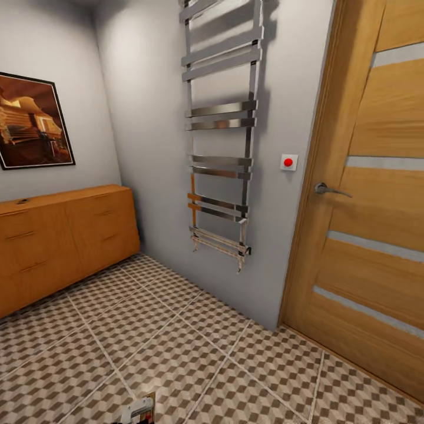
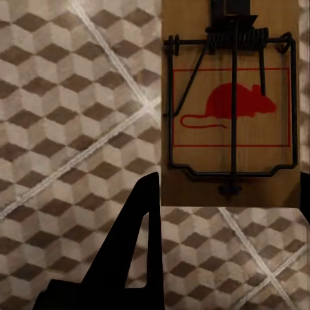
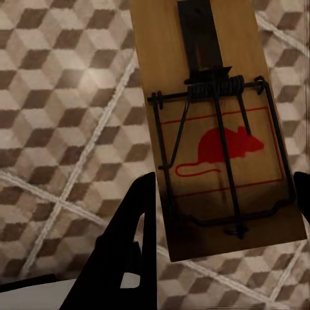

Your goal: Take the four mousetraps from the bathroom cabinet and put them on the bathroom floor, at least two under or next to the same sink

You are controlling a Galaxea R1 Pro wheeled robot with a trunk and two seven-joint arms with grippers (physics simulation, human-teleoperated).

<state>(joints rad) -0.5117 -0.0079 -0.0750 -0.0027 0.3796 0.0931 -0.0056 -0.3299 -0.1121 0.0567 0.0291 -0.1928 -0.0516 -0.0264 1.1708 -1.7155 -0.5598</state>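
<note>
In the left wrist view a wooden mousetrap (image 2: 229, 110) with a red mouse print and a black wire bar sits between the dark fingers of my left gripper (image 2: 229, 184), which is shut on it above the cube-patterned bathroom floor (image 2: 71, 129). My right gripper (image 3: 226, 181) is shut on a second mousetrap (image 3: 213, 148) in the same way, also over the tiles. The orange-brown cabinet (image 1: 65, 235) stands against the left wall with its drawers closed. A small dark object (image 1: 22, 201) lies on its top. The bathroom sink is out of view.
A chrome towel rail (image 1: 221, 129) hangs on the grey wall ahead. To the right is a closed wooden door (image 1: 371, 224) with a lever handle (image 1: 328, 189), and a red button (image 1: 288, 162) is beside it. A framed picture (image 1: 32, 123) hangs above the cabinet. Tiled floor (image 1: 176, 341) spreads between them.
</note>
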